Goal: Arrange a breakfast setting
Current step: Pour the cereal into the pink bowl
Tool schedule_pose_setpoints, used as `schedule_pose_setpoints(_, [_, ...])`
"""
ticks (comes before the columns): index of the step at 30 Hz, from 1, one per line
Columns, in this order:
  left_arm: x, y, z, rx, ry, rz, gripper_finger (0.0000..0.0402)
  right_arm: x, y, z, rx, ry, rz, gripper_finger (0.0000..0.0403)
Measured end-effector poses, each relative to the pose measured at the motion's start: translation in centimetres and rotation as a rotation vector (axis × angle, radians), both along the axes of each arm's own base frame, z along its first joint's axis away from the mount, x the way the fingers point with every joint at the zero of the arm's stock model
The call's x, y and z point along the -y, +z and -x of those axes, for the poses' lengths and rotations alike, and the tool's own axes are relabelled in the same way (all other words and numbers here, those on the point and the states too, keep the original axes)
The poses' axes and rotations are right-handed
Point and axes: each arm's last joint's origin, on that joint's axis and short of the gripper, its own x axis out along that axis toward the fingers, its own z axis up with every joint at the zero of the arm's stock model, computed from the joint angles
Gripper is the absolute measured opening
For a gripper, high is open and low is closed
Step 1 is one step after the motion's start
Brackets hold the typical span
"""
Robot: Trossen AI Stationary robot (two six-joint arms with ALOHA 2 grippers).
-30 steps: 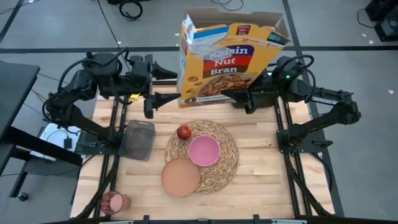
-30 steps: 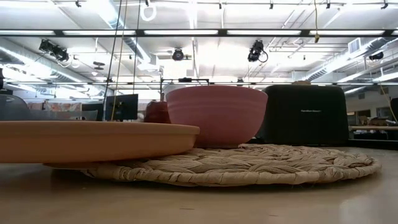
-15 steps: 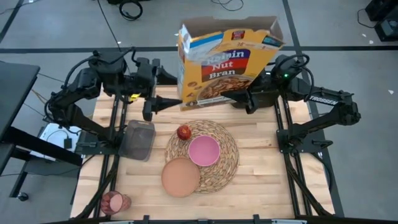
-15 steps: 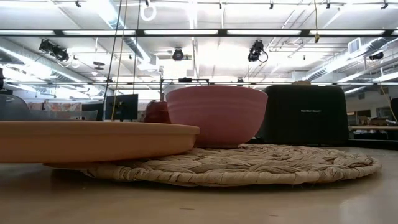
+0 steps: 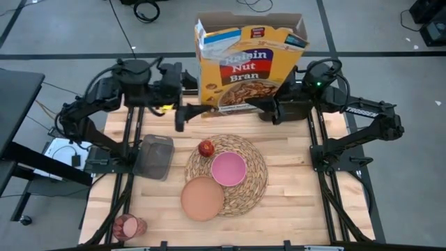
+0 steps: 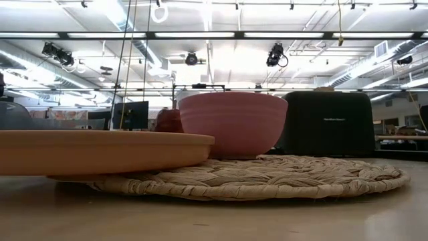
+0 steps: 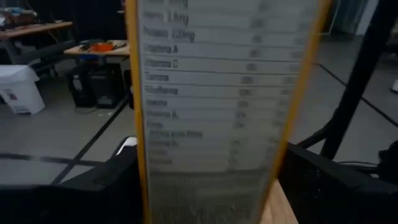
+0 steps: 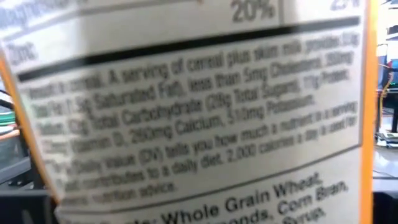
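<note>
The yellow-and-blue cereal box (image 5: 247,66) is upright with its top flaps open above the table's far edge, between my two grippers. My right gripper (image 5: 273,110) is shut on it at its lower right. My left gripper (image 5: 187,115) is open at the box's lower left, and its fingers (image 7: 106,186) stand on either side of the narrow side panel (image 7: 211,112). The pink bowl (image 5: 228,168) and the small red apple (image 5: 206,148) sit on the woven placemat (image 5: 256,187). The salmon-brown plate (image 5: 202,199) overlaps the mat's near left rim. The pink cup (image 5: 129,226) lies at the near left corner. Spoon and toast are out of view. My right gripper holds the cereal box near its lower right edge (image 5: 268,104), coming level from the table's right. The box hides the fingers, and its printed panel (image 8: 199,112) fills the wrist view. The box is upright. Its bottom is clear of the table. My left gripper's fingers flank the box's narrow side panel from the table's left. I cannot tell whether they touch it.
The black toaster (image 5: 155,157) stands beyond the placemat. It also shows in the low view (image 6: 328,124) behind the bowl (image 6: 231,124). Bare wood lies right of the mat and along the near edge.
My left gripper has gone toward the table's right, up to the cereal box. The box, which leaned to the right, has come upright and shifted a little toward the table's left in my right gripper's hold.
</note>
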Motion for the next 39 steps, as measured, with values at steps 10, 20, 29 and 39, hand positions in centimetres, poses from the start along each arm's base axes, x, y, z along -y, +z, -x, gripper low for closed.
schedule_pose_setpoints(10, [-1.0,-1.4,-2.6,-0.043,0.03,0.006,0.0297,0.0,0.3,0.1,0.034,0.001,0.028,0.0198])
schedule_pose_setpoints(20, [-1.1,-1.3,-2.9,-0.023,0.033,-0.002,0.0172,-0.1,0.4,0.2,0.047,-0.009,0.06,0.0222])
schedule_pose_setpoints(29, [-0.8,1.0,0.1,0.097,0.034,-0.025,0.0177,-0.3,3.5,3.5,0.276,-0.042,0.128,0.0336])
schedule_pose_setpoints(39, [-0.8,4.7,0.8,0.468,0.054,-0.148,0.0176,1.0,3.3,2.7,0.294,-0.114,0.023,0.0373])
